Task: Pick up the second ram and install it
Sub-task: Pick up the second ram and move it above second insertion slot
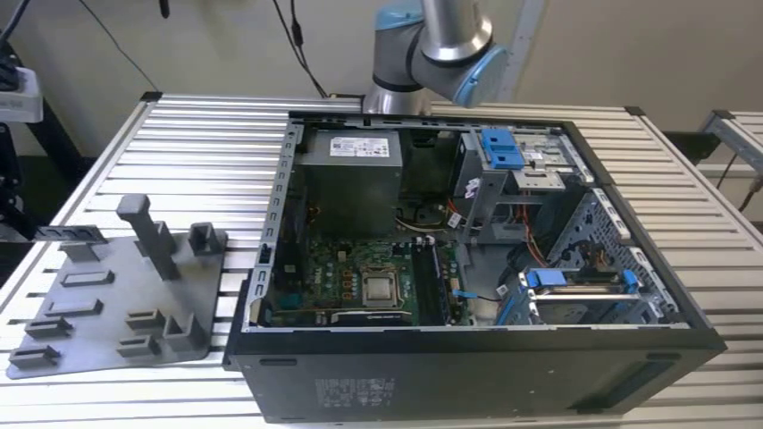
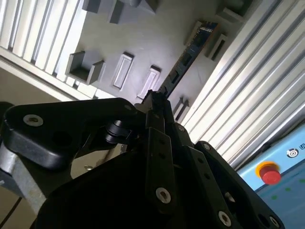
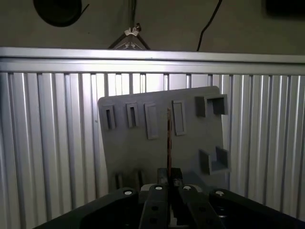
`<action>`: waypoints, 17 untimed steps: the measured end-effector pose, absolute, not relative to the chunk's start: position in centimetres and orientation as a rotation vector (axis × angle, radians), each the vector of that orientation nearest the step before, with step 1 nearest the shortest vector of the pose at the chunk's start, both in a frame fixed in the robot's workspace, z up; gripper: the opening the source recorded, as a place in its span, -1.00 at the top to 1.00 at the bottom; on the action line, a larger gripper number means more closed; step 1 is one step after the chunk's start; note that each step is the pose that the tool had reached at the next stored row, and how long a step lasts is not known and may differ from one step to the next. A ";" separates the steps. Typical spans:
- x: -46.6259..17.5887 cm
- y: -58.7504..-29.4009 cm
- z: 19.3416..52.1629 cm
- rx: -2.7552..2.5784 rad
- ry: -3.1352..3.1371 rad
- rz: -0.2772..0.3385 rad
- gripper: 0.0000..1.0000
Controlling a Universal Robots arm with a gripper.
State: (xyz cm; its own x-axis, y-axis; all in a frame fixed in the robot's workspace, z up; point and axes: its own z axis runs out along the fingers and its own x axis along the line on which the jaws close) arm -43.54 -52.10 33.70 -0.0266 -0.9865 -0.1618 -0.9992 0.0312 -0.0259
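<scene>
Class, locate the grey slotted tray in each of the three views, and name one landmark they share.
Exterior view: grey slotted tray at the exterior view's left, beside the computer case.
First wrist view: tray behind the second ram, gripped in the hand.
Second wrist view: tray beyond the ram's tip.
Shared landmark: the ribbed table.

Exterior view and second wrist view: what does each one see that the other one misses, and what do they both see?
Exterior view: the open computer case with its green motherboard, and the robot arm behind it. Second wrist view: the gripper shut on the second ram, plus a red button. Both: the grey holder tray lying on the ribbed metal table.
</scene>
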 end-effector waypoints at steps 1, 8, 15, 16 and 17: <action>-43.5 -52.1 33.8 -2.092 2.155 0.142 0.71; -43.5 -52.0 34.6 -2.108 2.178 0.102 0.71; -43.4 -51.9 35.8 -2.115 2.187 0.110 0.71; -43.4 -51.9 35.9 -2.118 2.190 0.116 0.71; -43.3 -51.9 36.0 -2.120 2.194 0.124 0.71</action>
